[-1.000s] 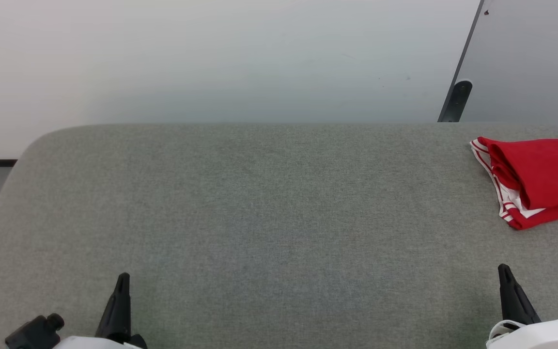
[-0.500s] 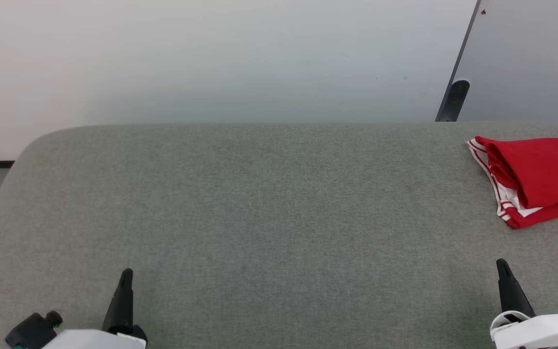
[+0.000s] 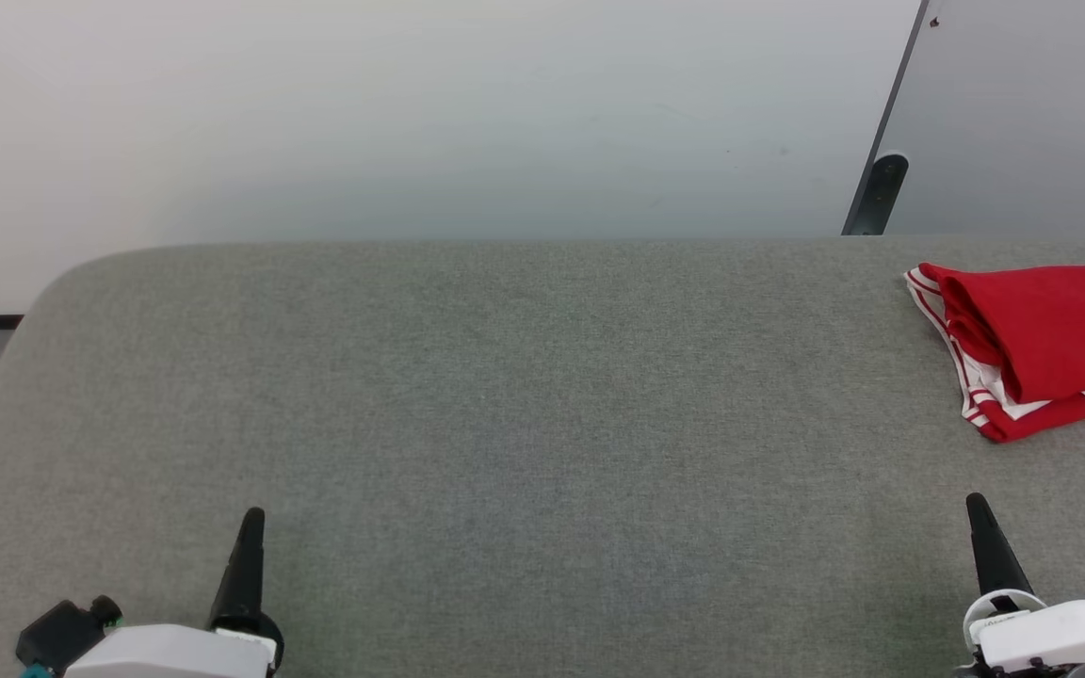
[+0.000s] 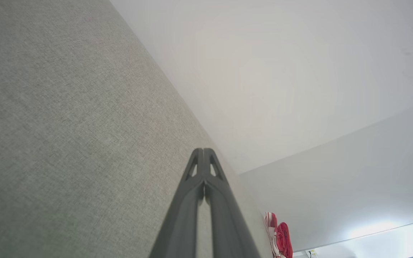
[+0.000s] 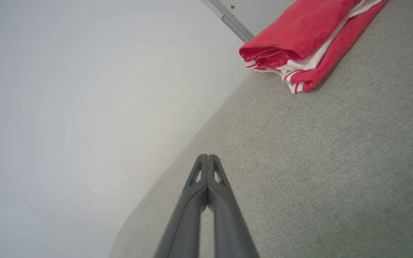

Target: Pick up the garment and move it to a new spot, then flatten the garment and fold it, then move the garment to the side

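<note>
left pincer pressed closed, empty, over surface, well apart from garment | right pincer likewise, nearer garment | garment folded, red (white striped trim at edge)

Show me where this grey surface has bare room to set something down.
Bare: the grey tabletop from its left edge across the middle, between the left gripper and right gripper. Taken: the far right, where the folded garment lies.
</note>
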